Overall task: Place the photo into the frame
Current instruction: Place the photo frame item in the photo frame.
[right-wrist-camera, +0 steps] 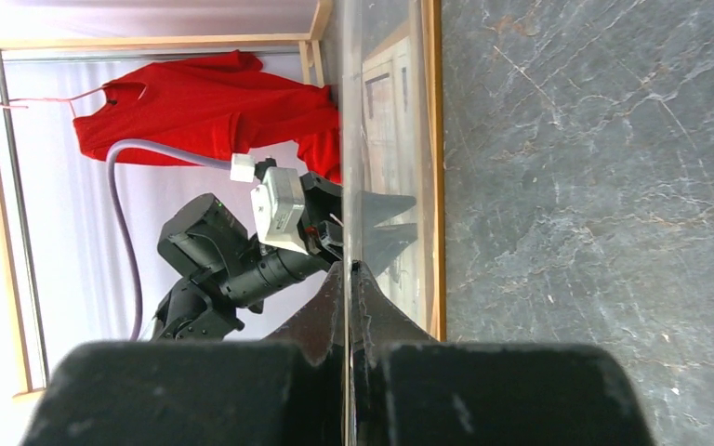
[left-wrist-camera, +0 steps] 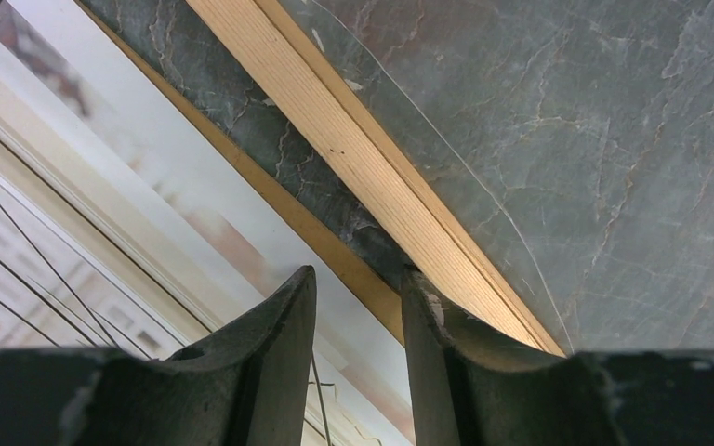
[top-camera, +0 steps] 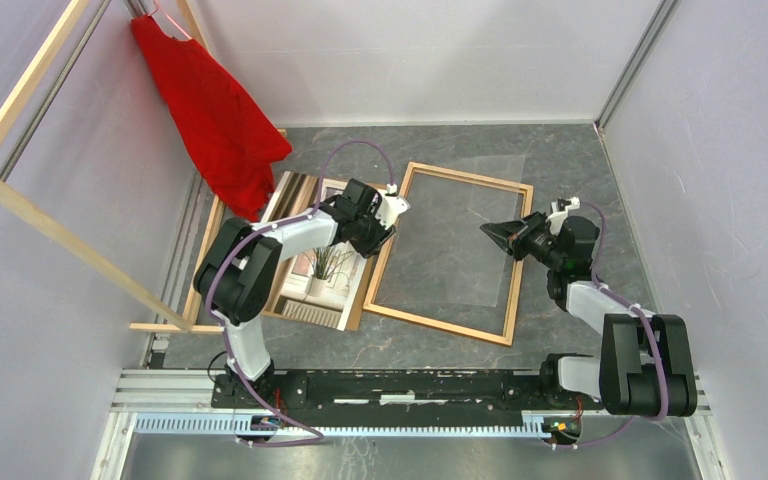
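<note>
The frame (top-camera: 460, 328) lies flat in the middle of the bench (top-camera: 560, 160), and the grey stone shows through its opening. The photo (top-camera: 325, 270) is not inside it. It lies on a brown board (top-camera: 358, 296) toward the left edge of the bench, just beside the left rail of the frame (left-wrist-camera: 363, 158). The left fingers (top-camera: 388, 238) point down at this place and stand partly apart. One finger is above the edge of the photo (left-wrist-camera: 102, 186) and the other is above the rail, and nothing is clamped between them. The right fingers (right-wrist-camera: 347, 279) are pressed together on the edge of a clear sheet (right-wrist-camera: 381, 111). From there the sheet (top-camera: 460, 260) reaches across the right part of the frame. A red shirt (top-camera: 215, 110) hangs near the far left corner.
</note>
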